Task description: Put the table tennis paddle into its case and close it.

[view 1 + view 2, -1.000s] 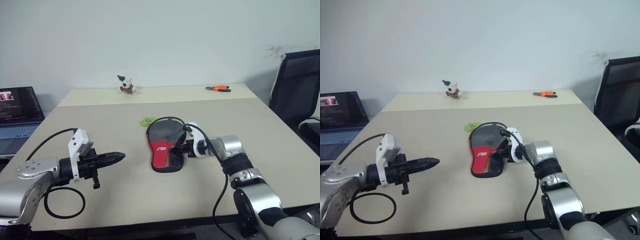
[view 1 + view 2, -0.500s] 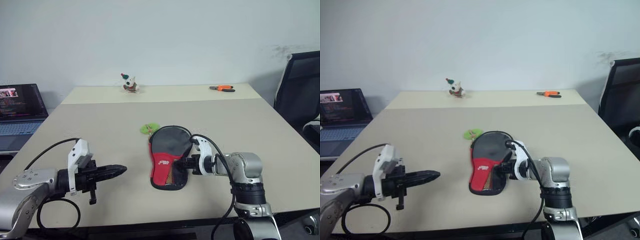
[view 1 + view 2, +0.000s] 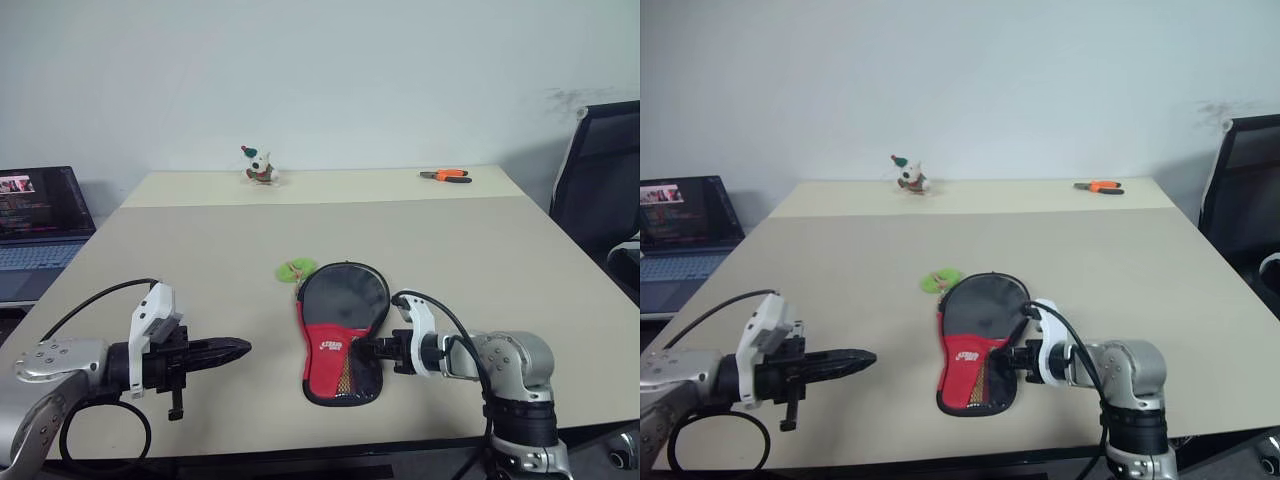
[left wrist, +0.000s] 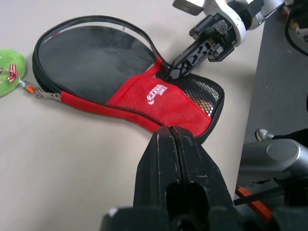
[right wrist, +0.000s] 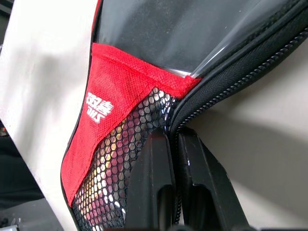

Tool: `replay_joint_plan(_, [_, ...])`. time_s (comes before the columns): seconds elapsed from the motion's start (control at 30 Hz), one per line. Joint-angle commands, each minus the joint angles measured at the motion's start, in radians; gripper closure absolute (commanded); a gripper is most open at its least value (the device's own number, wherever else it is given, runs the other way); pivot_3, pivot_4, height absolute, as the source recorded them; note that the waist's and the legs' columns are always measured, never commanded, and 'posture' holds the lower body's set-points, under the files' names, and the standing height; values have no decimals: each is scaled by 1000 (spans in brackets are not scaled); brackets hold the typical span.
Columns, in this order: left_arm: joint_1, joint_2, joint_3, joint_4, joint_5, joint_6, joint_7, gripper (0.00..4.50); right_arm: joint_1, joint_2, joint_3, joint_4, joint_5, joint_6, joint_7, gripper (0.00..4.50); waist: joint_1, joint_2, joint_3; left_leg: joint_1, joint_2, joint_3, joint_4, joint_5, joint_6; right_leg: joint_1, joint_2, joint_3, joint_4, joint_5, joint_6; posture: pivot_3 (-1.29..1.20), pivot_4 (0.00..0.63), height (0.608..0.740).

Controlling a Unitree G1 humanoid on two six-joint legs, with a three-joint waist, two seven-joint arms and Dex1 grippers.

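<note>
While the case [image 3: 341, 331] lay flat on the tabletop [image 3: 480, 260] near its front edge, round end toward the far side and red panel and mesh pocket toward the robot, the job looked to be at its closing step: the paddle seemed already inside, and the zip had still to be run round the rim. The right hand [image 3: 372, 348] sat against the case's right edge just where the red panel meets the black face, its fingers clenched together. The right wrist view showed them pressed at the zip line beside the mesh, though whether they pinched the fabric, the zip or nothing at all could not be made out. The left hand [image 3: 228, 349] hung over bare tabletop, well apart from the case on its left side, fingers clamped shut on nothing.

By the look of it, the next move called for finding the zip pull [image 4: 42, 93], which lay on the far left of the round end beside a small green tag [image 3: 295, 269], away from both hands, and drawing it along while the other hand steadied the case.

The paddle itself could not be picked out with certainty; the dark round face under a glossy sheet might be its rubber or the case's own panel. How far the zip stood open was also unclear.
</note>
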Motion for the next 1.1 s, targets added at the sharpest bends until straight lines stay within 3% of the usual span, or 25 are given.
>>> replay_joint_plan(0.03, [4,21,45,-46,-50,19,-13,4500,47,-13,11,-45,120,30,-56,4487,0,0,0,0,0,0,0,0,0,0,0,0,0,0,0,0,150,740])
replay_joint_plan(0.6, [-41,76,11,-44,-97,46,-87,4500,137,-54,-38,-61,590,30,-451,4487,0,0,0,1,-1,1,0,0,0,0,1,1,0,0,0,0,150,740])
replay_joint_plan(1.1, [-91,86,-14,-20,-82,45,-91,4500,155,-79,-51,-23,823,29,-679,4487,0,-1,0,1,-1,1,0,0,0,0,1,1,0,-1,1,0,150,740])
